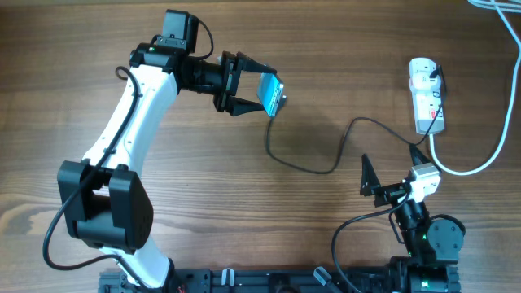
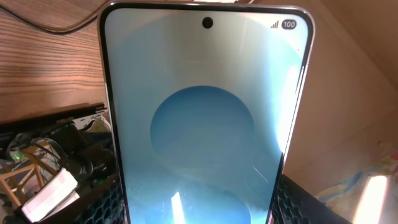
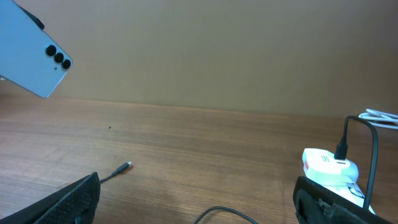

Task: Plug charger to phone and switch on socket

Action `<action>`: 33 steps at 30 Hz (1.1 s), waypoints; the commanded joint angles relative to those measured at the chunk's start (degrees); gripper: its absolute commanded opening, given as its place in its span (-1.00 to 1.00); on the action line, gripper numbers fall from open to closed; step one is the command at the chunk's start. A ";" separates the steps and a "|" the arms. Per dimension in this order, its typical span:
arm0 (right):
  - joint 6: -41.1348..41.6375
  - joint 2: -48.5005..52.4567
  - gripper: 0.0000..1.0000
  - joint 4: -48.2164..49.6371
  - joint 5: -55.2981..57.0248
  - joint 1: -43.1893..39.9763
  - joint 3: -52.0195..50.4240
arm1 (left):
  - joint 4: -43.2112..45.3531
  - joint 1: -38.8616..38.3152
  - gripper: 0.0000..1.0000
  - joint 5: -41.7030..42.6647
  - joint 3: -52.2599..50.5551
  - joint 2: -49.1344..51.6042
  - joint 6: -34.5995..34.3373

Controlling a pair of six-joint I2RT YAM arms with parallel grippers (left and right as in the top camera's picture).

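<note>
Currently left end effector [image 1: 259,88] clamped on phone [image 1: 273,94] edges — held above counter [image 1: 326,49], well apart from socket [image 1: 426,94]; right end effector [image 1: 393,167] wide open, near socket. Loose charger [image 1: 326,169] thin, limp, light; plug tip [image 3: 126,165] on counter, far end from socket — pinch just behind stiff tip.

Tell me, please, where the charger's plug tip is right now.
In the right wrist view its metal tip lies loose on the table, lower left, below the raised phone.

Pale blue phone [image 2: 205,124]; black charger [image 1: 326,172]; white socket [image 1: 425,98]; wood-grain table [image 1: 326,49].
</note>
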 commanded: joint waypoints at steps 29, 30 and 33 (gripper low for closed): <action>15.96 9.92 1.00 0.63 -6.71 0.28 -0.07 | 0.11 0.15 0.15 -37.83 -0.04 -2.03 5.40; 15.96 11.45 1.00 0.63 -7.67 0.28 0.00 | -0.24 0.15 0.15 -40.13 -0.04 -2.03 6.03; 15.96 16.72 0.99 0.66 -11.06 0.28 1.29 | -1.44 0.15 0.12 -45.33 -0.04 -2.03 8.61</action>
